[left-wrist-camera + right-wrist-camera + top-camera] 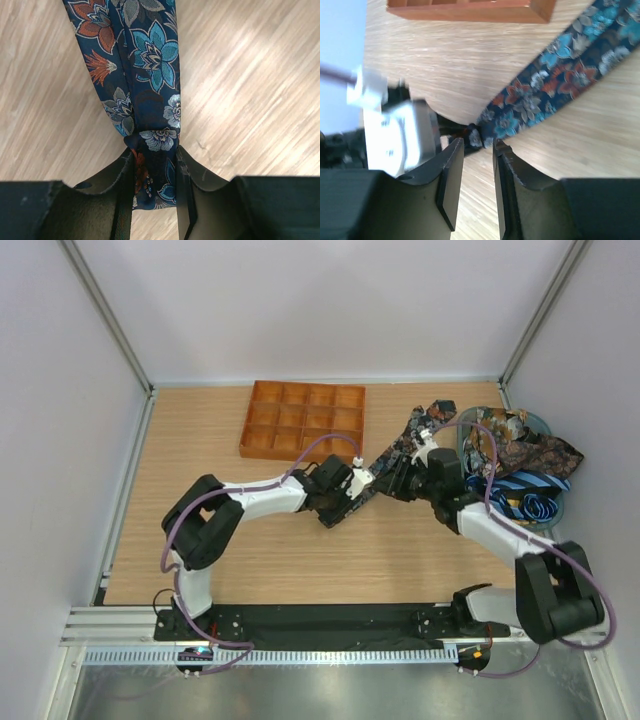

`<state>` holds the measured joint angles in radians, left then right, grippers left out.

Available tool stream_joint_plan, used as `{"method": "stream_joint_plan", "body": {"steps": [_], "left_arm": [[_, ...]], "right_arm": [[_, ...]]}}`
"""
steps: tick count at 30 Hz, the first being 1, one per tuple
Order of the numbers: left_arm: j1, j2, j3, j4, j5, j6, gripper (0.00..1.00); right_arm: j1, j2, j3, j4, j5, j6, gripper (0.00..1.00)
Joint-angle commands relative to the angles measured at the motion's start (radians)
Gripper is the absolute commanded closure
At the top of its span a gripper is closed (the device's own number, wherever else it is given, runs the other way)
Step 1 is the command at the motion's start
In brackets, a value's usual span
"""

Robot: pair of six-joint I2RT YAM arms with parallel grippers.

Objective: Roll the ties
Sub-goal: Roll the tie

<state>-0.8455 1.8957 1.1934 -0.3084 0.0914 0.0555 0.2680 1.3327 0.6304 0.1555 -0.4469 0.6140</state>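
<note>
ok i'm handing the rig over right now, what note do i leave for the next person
Left fingers: shut on one end of the floral tie.
Right fingers: open, right by that same end, holding nothing.
The tie lies stretched out on the table, running toward the bowl. The other ties are heaped in the bowl.
Done: one tie laid out, no roll started.
To do: roll this tie, then the others.

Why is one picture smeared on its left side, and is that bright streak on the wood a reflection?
Right wrist view: the left arm is blurred and washed out white, perhaps from motion and overexposure; the tie is slightly soft. Left wrist view: the tie is crisp, and the pale streak on the table looks like glare from the lighting. Top view: even light, faint shadows.
</note>
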Motion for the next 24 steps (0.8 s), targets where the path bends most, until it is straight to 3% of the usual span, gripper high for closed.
{"method": "stream_joint_plan", "body": {"steps": [1,3,5,6,8,11,19,24], "left_arm": [[0.017,0.089,0.026,-0.139,0.004,-0.031,0.78],[0.022,0.106,0.060,-0.182,0.010,-0.049,0.77],[0.025,0.109,0.074,-0.202,0.008,-0.051,0.77],[0.026,0.109,0.081,-0.213,0.008,-0.051,0.77],[0.028,0.111,0.098,-0.242,0.010,-0.082,0.77],[0.031,0.121,0.129,-0.288,0.008,-0.094,0.77],[0.029,0.163,0.181,-0.368,0.034,-0.109,0.77],[0.029,0.164,0.193,-0.386,0.033,-0.111,0.76]], "right_arm": [[0.060,-0.142,-0.099,-0.048,0.208,-0.069,0.63],[0.199,-0.231,-0.133,-0.103,0.384,-0.108,0.64],[0.321,-0.280,-0.149,-0.137,0.442,-0.118,0.63],[0.420,-0.315,-0.167,-0.143,0.561,-0.123,0.63],[0.500,-0.337,-0.190,-0.143,0.675,-0.120,0.63],[0.670,-0.331,-0.187,-0.131,0.761,-0.166,0.62],[1.123,-0.002,0.052,-0.241,1.189,-0.376,0.54],[1.200,0.233,0.294,-0.378,1.315,-0.451,0.51]]}}
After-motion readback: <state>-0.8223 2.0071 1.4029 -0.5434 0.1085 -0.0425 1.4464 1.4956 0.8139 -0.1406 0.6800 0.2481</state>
